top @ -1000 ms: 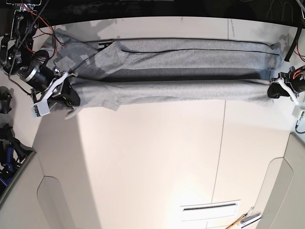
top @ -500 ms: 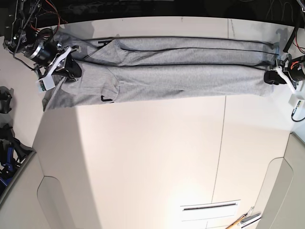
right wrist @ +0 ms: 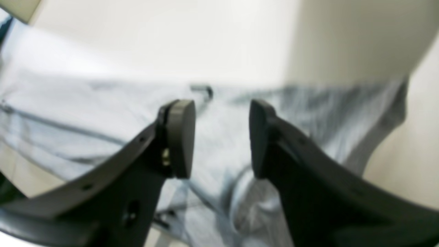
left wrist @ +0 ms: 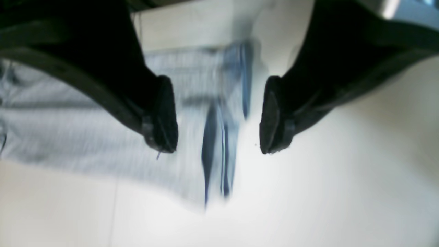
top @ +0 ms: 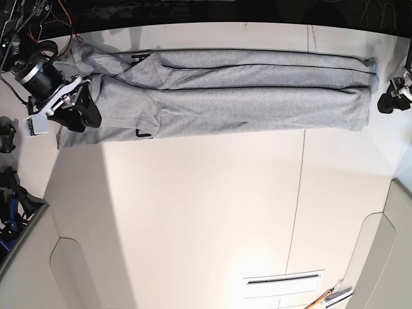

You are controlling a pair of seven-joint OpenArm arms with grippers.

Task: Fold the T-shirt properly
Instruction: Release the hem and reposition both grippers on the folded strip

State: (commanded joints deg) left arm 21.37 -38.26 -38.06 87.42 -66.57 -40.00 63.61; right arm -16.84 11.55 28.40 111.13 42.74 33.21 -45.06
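The heather-grey T-shirt (top: 257,96) lies flat as a long folded band across the far part of the table, with bits of black lettering (top: 143,134) showing at a fold. My right gripper (top: 80,114) hovers over the shirt's left end. In the right wrist view it (right wrist: 219,137) is open and empty, with grey cloth (right wrist: 103,113) below it. My left gripper (top: 386,103) is just off the shirt's right end. In the left wrist view it (left wrist: 217,130) is open and empty above the shirt's hem edge (left wrist: 219,154).
The cream table (top: 193,212) has a seam (top: 298,193) running front to back. A slotted plate (top: 283,280) and hand tools (top: 328,297) lie at the near right. Dark gear (top: 9,193) sits off the left edge and cables (top: 38,13) hang at the far left.
Both grippers carried the shirt's near edge toward the far side, then opened and let go. The shirt now lies flat. Both grippers have drawn outward from its ends.
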